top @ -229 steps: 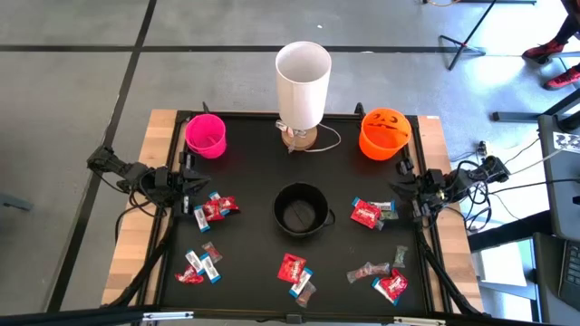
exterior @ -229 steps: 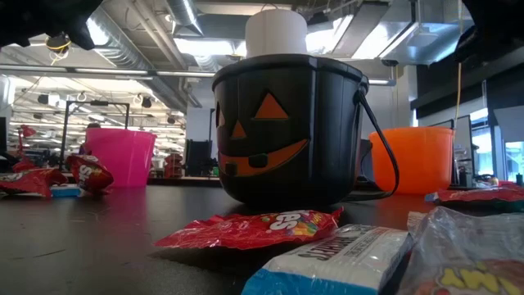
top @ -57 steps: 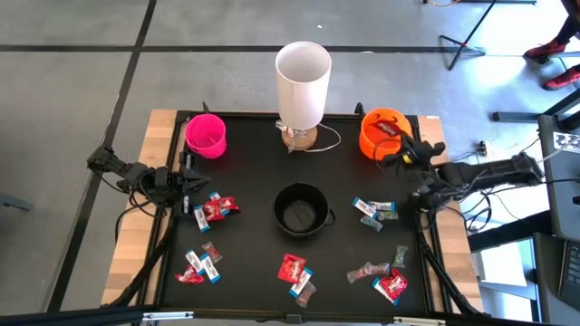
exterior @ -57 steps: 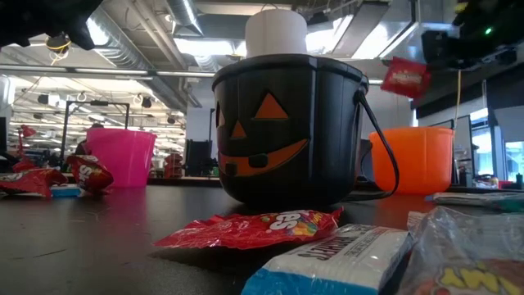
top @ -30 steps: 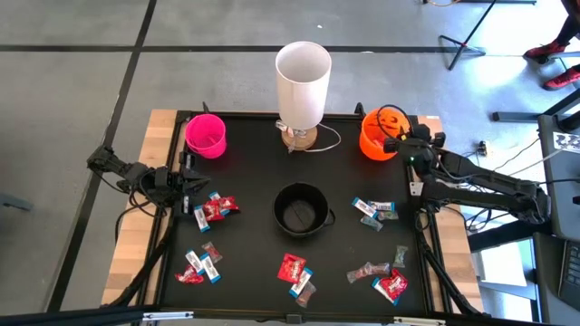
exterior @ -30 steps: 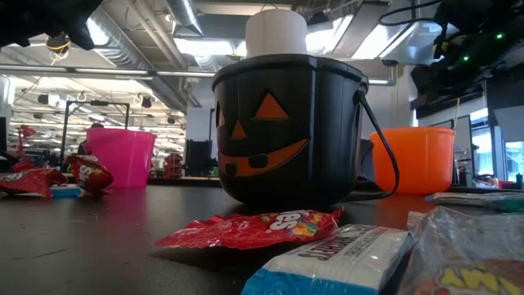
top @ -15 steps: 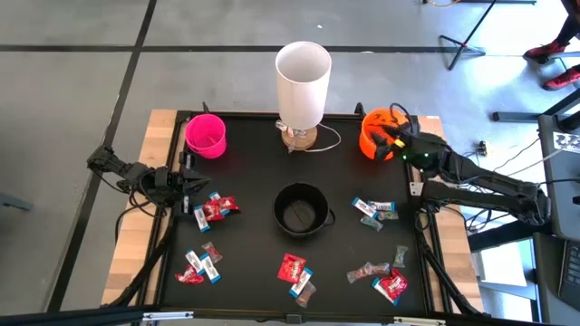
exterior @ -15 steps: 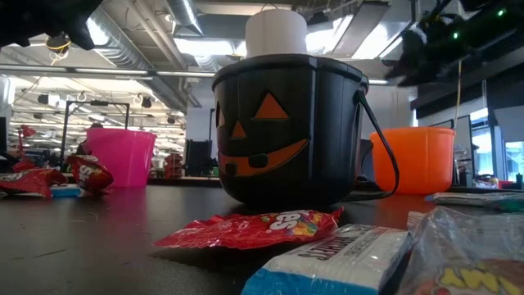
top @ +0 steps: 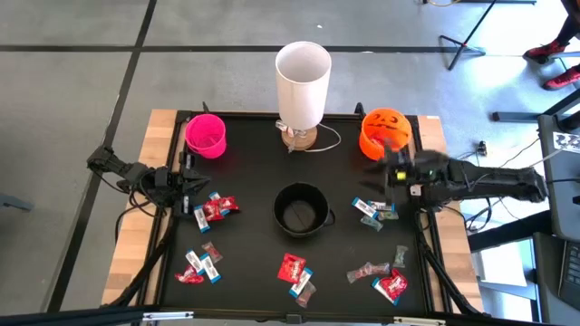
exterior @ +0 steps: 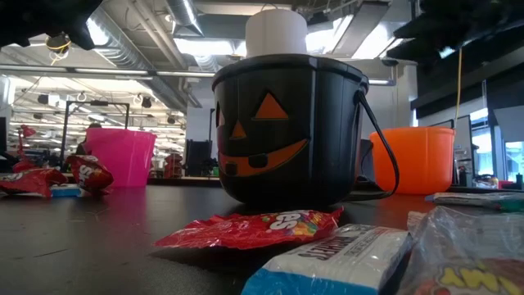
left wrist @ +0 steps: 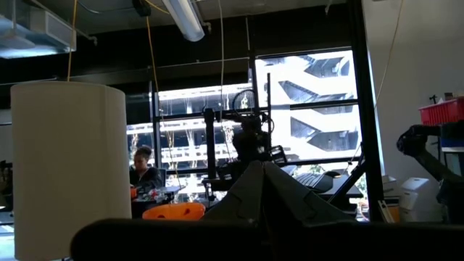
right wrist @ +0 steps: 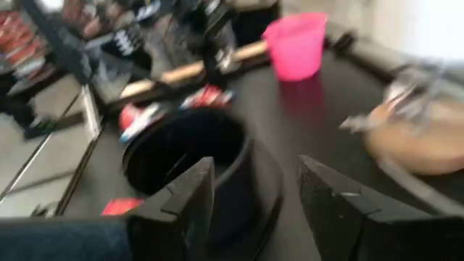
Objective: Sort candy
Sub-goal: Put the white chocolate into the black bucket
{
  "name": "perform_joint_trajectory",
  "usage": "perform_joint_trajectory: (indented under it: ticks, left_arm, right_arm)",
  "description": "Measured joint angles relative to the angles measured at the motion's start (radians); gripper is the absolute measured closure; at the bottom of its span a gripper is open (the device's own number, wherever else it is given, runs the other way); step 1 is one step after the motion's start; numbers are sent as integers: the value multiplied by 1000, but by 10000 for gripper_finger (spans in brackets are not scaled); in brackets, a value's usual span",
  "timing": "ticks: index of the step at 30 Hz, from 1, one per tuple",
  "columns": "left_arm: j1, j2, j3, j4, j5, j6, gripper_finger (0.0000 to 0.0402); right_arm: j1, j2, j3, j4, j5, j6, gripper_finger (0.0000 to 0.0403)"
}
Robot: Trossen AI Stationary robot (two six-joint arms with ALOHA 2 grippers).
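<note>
Black mat (top: pixel 245 235): candy (top: pixel 216 208) scattered around black bucket (top: pixel 301 209) from 3 to 9 o'clock. Right gripper (top: pixel 385 178) open, empty, at bucket's 2 o'clock, just below orange bucket (top: pixel 384 131). Left gripper (top: pixel 188 184) closed, empty, parked at 9 o'clock.

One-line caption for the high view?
Right gripper hovers, fingers open, between orange bucket and scattered candy; left gripper waits, shut.

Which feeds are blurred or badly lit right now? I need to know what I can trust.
Right wrist view: motion-smeared, though the pink cup and black bucket stay recognisable. High view: sharp, except the right gripper, which is smeared. Low view: nearest candy soft, black bucket crisp, bright ceiling lights behind. Left wrist view: backlit by windows, foreground dark.
</note>
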Motion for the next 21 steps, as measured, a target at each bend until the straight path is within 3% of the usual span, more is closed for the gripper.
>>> perform_joint_trajectory:
  ticks: [6, 13, 21]
  left_arm:
    - [0, 0, 0, 0, 0, 0, 398]
    - [0, 0, 0, -1, 0, 0, 398]
    - [0, 0, 0, 0, 0, 0, 398]
  right_arm:
    - [301, 16, -104, -18, 241, 323, 233]
    - [568, 40, -143, -108, 480, 501, 244]
    - [720, 137, -144, -166, 435, 680, 244]
